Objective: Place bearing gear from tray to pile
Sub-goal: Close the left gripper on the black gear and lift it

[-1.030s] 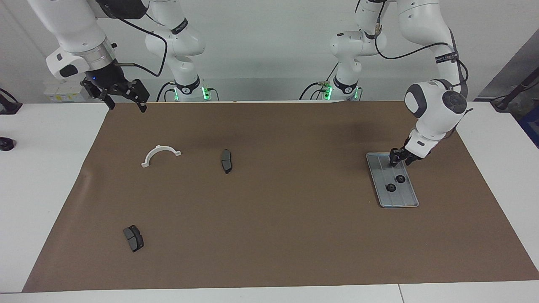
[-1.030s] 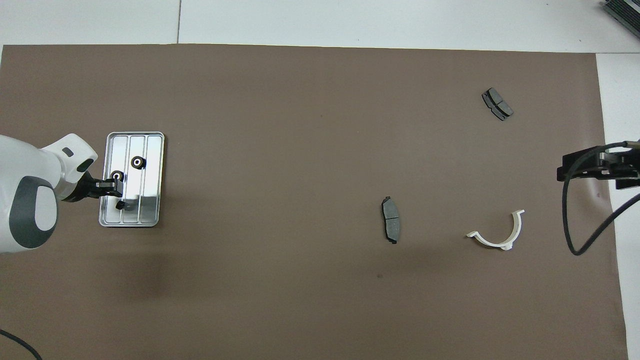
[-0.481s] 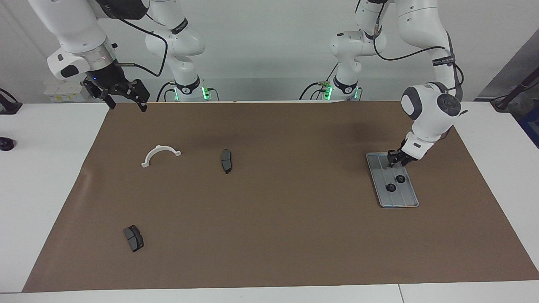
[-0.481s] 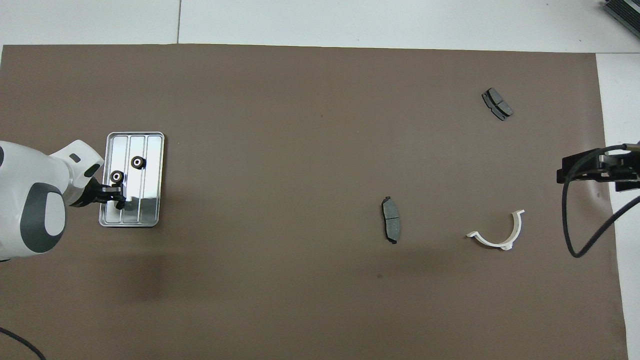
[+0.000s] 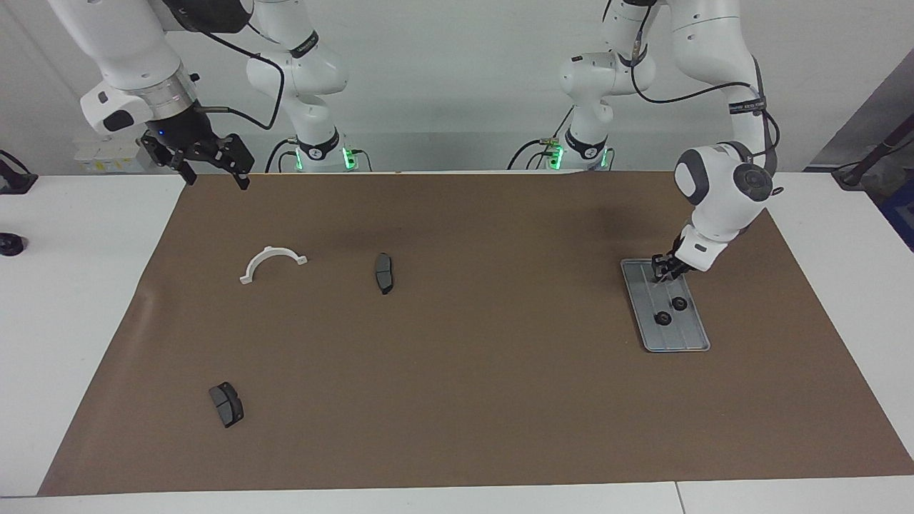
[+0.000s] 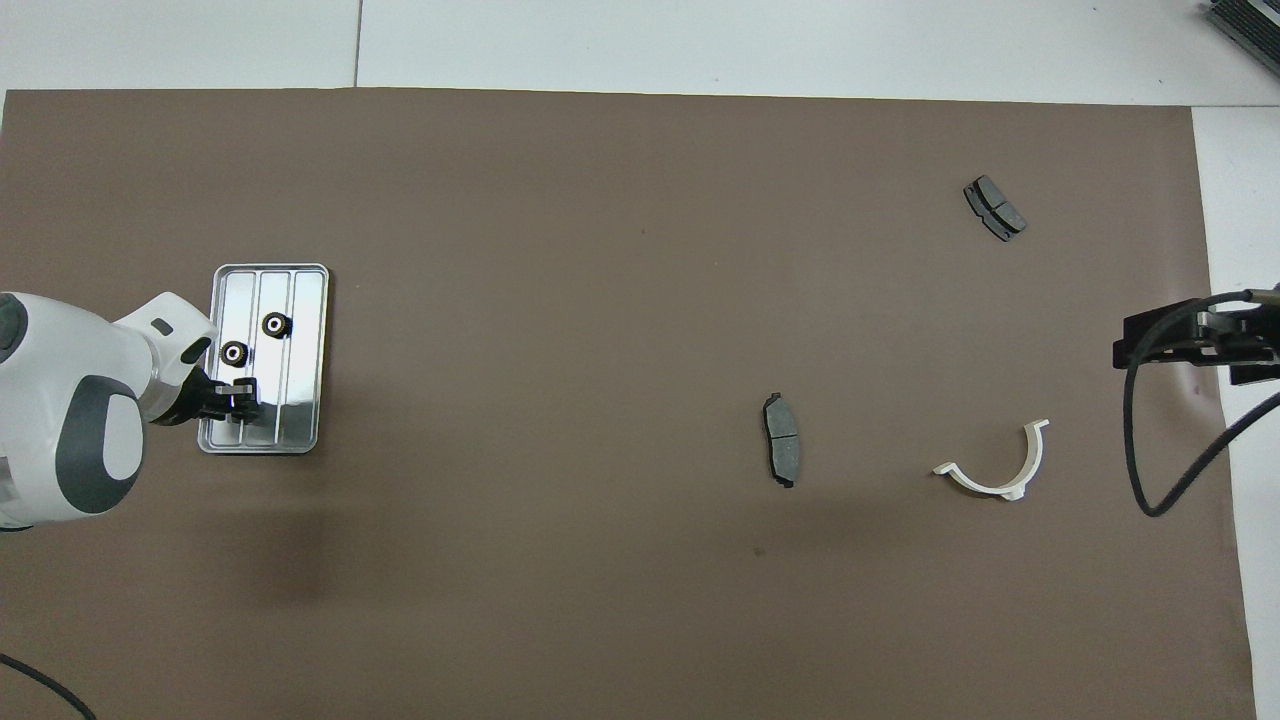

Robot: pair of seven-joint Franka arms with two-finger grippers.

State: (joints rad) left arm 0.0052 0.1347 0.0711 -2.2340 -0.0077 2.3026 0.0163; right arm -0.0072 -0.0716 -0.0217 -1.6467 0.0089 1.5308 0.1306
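While the right gripper (image 5: 212, 170) waits wide open up high, the left gripper (image 5: 665, 274), its grip unclear, hangs over the tray (image 5: 684, 335) with three gears (image 5: 663, 318).

Bright, even overhead light casts soft shadows on the brown mat (image 5: 457, 357), with glare on the tray (image 6: 300, 300); both views are sharp.

I see left gripper (image 6: 236, 398) over the tray (image 6: 305, 360), three bearing gears (image 6: 234, 352) in it; right gripper (image 6: 1195, 343) waits.

Probably lab: two robot arms (image 5: 721, 185), papered table (image 5: 457, 428)
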